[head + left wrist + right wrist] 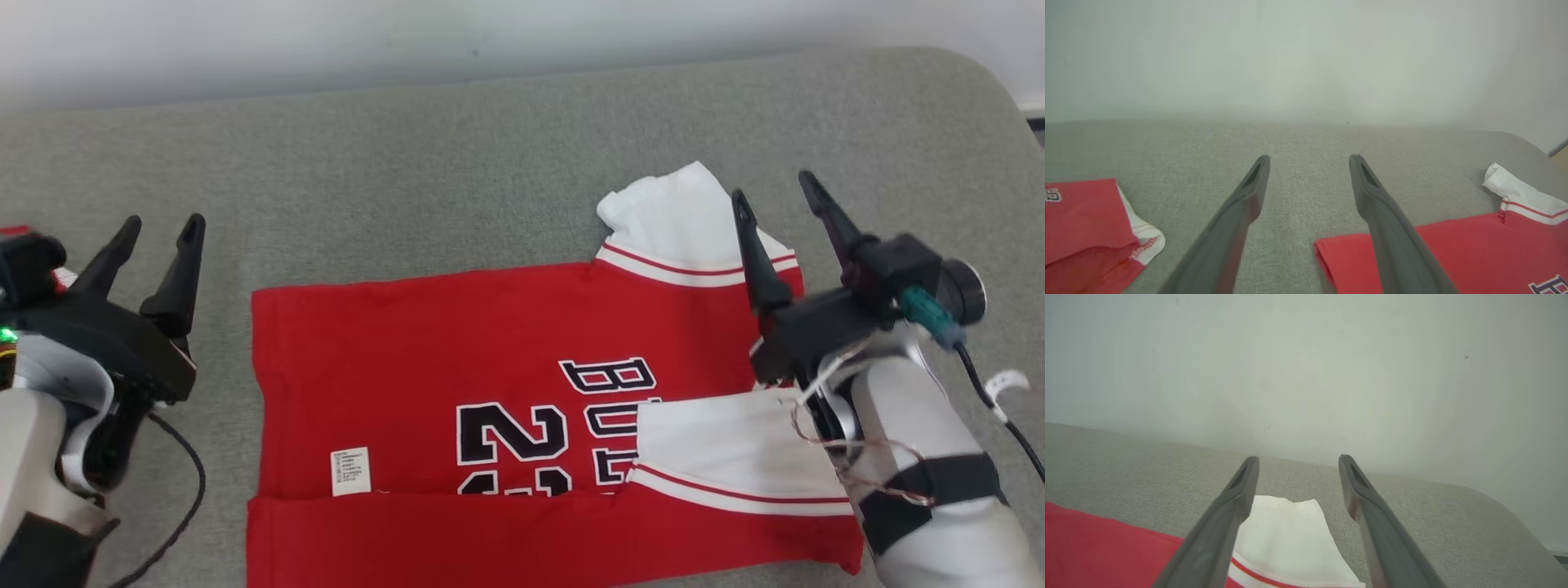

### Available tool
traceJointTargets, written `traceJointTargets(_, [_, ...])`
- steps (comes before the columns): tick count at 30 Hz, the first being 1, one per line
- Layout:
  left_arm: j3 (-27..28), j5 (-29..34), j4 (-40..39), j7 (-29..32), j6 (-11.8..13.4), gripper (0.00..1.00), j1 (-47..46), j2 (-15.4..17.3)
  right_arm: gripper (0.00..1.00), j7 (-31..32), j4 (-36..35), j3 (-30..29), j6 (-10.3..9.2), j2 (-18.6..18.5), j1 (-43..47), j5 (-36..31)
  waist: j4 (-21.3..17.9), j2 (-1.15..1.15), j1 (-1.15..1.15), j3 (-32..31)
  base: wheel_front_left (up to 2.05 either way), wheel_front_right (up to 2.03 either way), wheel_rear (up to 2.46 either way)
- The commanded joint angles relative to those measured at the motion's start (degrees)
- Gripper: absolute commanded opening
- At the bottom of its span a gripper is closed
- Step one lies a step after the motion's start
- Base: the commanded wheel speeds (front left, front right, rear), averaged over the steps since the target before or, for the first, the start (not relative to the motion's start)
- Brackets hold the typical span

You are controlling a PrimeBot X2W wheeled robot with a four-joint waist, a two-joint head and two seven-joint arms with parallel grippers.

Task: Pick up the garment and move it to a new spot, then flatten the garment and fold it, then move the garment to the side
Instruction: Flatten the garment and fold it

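- Head view: the red shirt (408,367) lies flat in the middle of the grey desk (490,147), reaching to the picture's bottom edge. Its near strip and near sleeve (735,441) are already turned in, while the white far sleeve (665,212) pokes out past the far edge. The left fingers (184,261) stand spread and empty, apart from the shirt's left edge. The right fingers (755,261) are spread and empty too, up by the far sleeve.
- Left wrist view: the left fingers (1241,212) are parted above bare desk, with the shirt's corner under the right-hand one. A second red cloth (1081,216) lies to the left, possibly another garment; it is too cropped to tell.
- Right wrist view: the right fingers (1367,506) are parted with nothing between them, and the far sleeve shows below them.
- The step in hand looks like folding that sleeve inward. Pinch only its outer white edge, lift it little, lay it across the lettering and keep the body unwrinkled.
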Motion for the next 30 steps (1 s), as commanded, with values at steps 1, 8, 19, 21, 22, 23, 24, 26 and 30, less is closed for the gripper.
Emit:
traceJointTargets(1, [-0.7, -1.4, 1.7, 2.2, 0.1, 1.0, -1.2, 0.3, 1.0, 0.1, 1.0, 0.8, -0.15, 0.4, -2.1, 0.3, -2.2, -0.01, -0.02, 2.4, 0.0, 0.0, 0.0])
traceJointTargets(8, [-3.2, -6.4, 6.8, 10.3, 0.1, 1.0, -4.2, 1.3, 1.0, -0.7, 6.8, 3.3, -0.15, 0.9, -7.8, 0.7, -3.3, -0.01, -0.02, 3.1, 0.0, 0.0, 0.0])
traceJointTargets(19, [-6.7, -9.4, 8.9, 16.9, 0.1, 1.0, -4.9, 1.4, 1.0, -2.8, 14.4, 5.5, -0.15, 0.0, -11.6, 1.9, -3.0, -0.01, -0.02, 3.0, 0.0, 0.0, 0.0])
traceJointTargets(21, [-7.0, -9.9, 8.8, 18.0, 0.1, 1.0, -5.1, 1.1, 1.0, -3.0, 15.6, 5.5, -0.15, -0.3, -12.0, 2.0, -2.8, -0.01, -0.02, 2.9, 0.0, 0.0, 0.0])
traceJointTargets(22, [-7.2, -10.2, 8.7, 18.7, 0.1, 1.0, -5.0, 0.9, 1.0, -3.1, 16.1, 5.6, -0.15, -0.3, -12.1, 2.1, -2.8, -0.01, -0.02, 2.9, 0.0, 0.0, 0.0])
traceJointTargets(23, [-7.5, -9.9, 8.3, 19.0, 0.1, 1.0, -5.1, 1.0, 1.0, -3.3, 16.5, 5.7, -0.15, -0.2, -12.2, 2.2, -2.7, -0.01, -0.02, 2.9, 0.0, 0.0, 0.0])
traceJointTargets(24, [-7.7, -9.7, 8.2, 19.3, 0.1, 1.0, -5.2, 1.1, 1.0, -3.4, 16.9, 5.8, -0.15, -0.2, -12.4, 2.2, -2.7, -0.01, -0.02, 2.8, 0.0, 0.0, 0.0])
traceJointTargets(26, [-8.0, -10.0, 8.0, 19.9, 0.1, 1.0, -5.1, 0.8, 1.0, -3.5, 17.7, 5.8, -0.15, -0.2, -12.6, 2.3, -2.5, -0.01, -0.02, 2.9, 0.0, 0.0, 0.0])
traceJointTargets(30, [-8.6, -10.2, 7.9, 20.5, 0.3, 1.0, -5.2, 0.4, 1.0, -3.7, 19.2, 6.4, -0.15, -0.1, -13.3, 2.1, -2.5, -0.01, -0.02, 3.5, 0.0, 0.0, 0.0])
